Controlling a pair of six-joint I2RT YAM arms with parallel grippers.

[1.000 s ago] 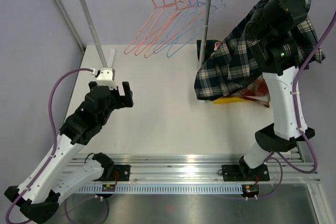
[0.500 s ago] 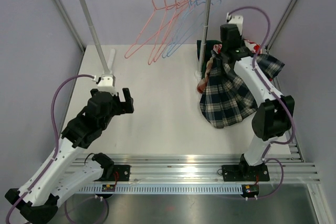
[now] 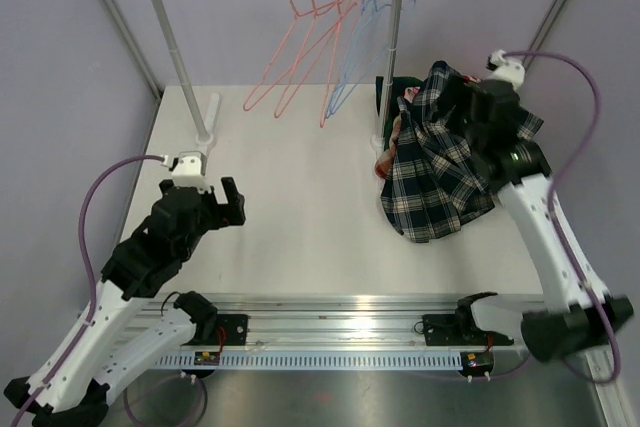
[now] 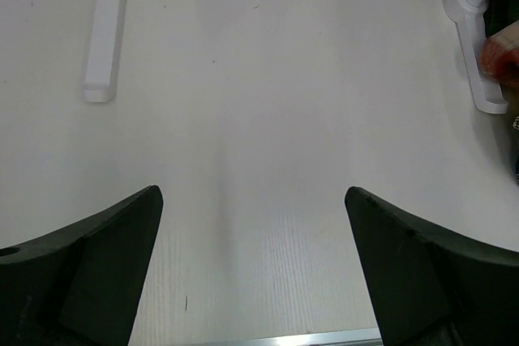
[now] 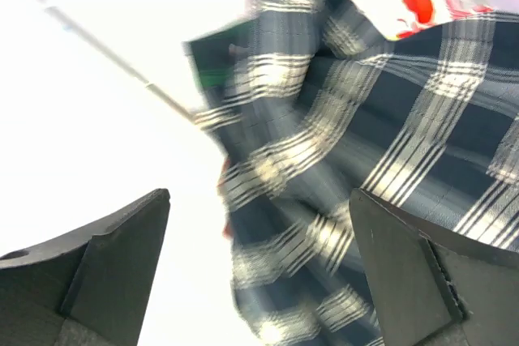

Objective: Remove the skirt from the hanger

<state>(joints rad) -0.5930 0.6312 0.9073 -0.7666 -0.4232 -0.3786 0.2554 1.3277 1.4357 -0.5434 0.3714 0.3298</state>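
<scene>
Skirt (image 3: 437,182) lower, on white table (image 3: 300,207)

white table (image 3: 300,217) | plaid skirt (image 3: 440,182) heaped right | rack feet (image 3: 212,112) rear | reddish cloth (image 3: 386,161), perhaps, beside skirt

navy plaid skirt (image 3: 435,172) lies crumpled, right of the bare hangers (image 3: 322,45)
</scene>
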